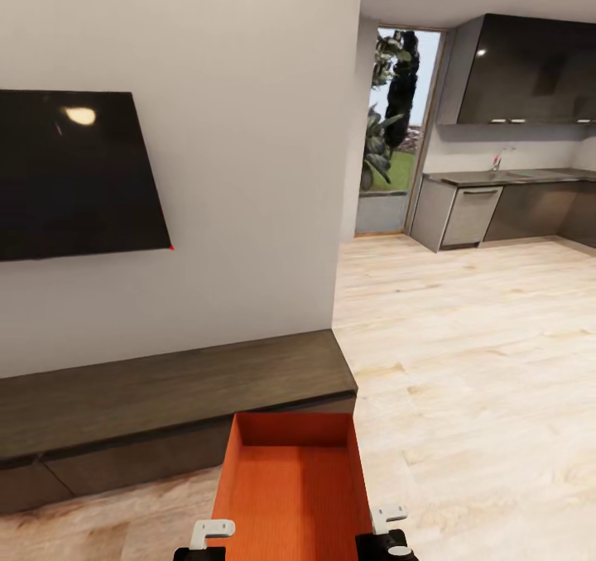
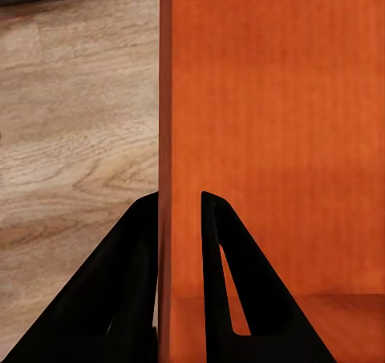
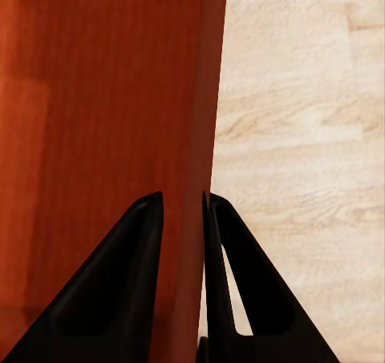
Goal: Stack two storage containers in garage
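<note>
Orange-red storage container (image 1: 290, 486) held low in front of the dark-brown cabinet (image 1: 165, 387) | left gripper (image 2: 179, 210) jaws clamp its left wall | right gripper (image 3: 183, 210) jaws clamp its right wall | wood plank floor (image 1: 472, 362) below

Light wood plank floor (image 1: 463, 362), pale and knotty, running from the near foreground back to the kitchen. Directly on it, against the white wall at left: a long low dark-brown cabinet (image 1: 165, 387), flat top bare, darker drawer fronts below. Farther back at right, also standing on the planks: grey kitchen base units (image 1: 463, 213) under a dark worktop. Same plank surface seen beneath in both wrist views (image 2: 72, 138) (image 3: 305, 138).
</note>
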You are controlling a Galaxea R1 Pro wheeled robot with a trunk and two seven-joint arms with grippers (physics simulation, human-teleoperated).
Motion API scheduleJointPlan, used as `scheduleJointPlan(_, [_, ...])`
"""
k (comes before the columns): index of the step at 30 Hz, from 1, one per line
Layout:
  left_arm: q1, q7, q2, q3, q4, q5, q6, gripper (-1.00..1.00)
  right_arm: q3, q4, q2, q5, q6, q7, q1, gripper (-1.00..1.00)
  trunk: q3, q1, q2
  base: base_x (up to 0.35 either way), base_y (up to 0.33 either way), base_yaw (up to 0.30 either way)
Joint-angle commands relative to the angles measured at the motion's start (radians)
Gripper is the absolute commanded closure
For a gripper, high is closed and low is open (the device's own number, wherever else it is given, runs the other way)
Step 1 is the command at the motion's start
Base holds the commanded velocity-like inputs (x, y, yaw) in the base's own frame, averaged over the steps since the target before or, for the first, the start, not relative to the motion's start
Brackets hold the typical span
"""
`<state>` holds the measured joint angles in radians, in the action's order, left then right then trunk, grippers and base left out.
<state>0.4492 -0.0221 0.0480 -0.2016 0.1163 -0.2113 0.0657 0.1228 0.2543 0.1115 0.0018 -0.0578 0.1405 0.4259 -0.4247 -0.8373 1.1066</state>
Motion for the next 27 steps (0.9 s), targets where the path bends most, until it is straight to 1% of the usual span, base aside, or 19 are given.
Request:
scheduleJointPlan(1, [0.000, -0.004, 0.001, -0.029, -0.004, -0.016, 0.003, 1.00, 0.012, 0.005, 0.002, -0.003, 0.006, -0.001, 0.001, 1.00, 0.002, 0.004, -0.007, 0.000, 0.000, 0.000])
scheduleJointPlan(27, [0.000, -0.004, 0.001, -0.028, -0.004, -0.016, 0.002, 1.00, 0.012, 0.004, 0.002, -0.003, 0.006, -0.001, 0.001, 1.00, 0.084, 0.104, -0.189, 0.000, 0.000, 0.000])
